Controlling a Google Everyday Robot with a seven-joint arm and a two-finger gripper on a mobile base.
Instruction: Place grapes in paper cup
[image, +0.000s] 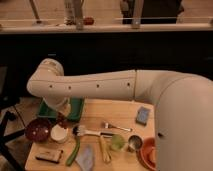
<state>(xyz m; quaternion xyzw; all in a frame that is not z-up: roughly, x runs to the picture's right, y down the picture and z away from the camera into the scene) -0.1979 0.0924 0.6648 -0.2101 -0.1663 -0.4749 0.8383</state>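
Note:
The white paper cup (59, 134) stands at the table's left, just right of the maroon bowl (38, 130). My gripper (62, 118) hangs below the white arm's wrist, right above the cup's far rim, mostly hidden by the forearm. A dark reddish, bumpy lump, the grapes (63, 121), hangs in it just above the cup's opening. The arm spans the view from right to left.
A green tray (76, 107) lies behind the cup. To the right lie a brush (84, 132), a fork (118, 127), a blue sponge (143, 116), a light-green fruit (117, 142), a metal cup (134, 144) and an orange bowl (148, 153). A green vegetable (73, 150) and a brown bar (49, 156) lie at the front.

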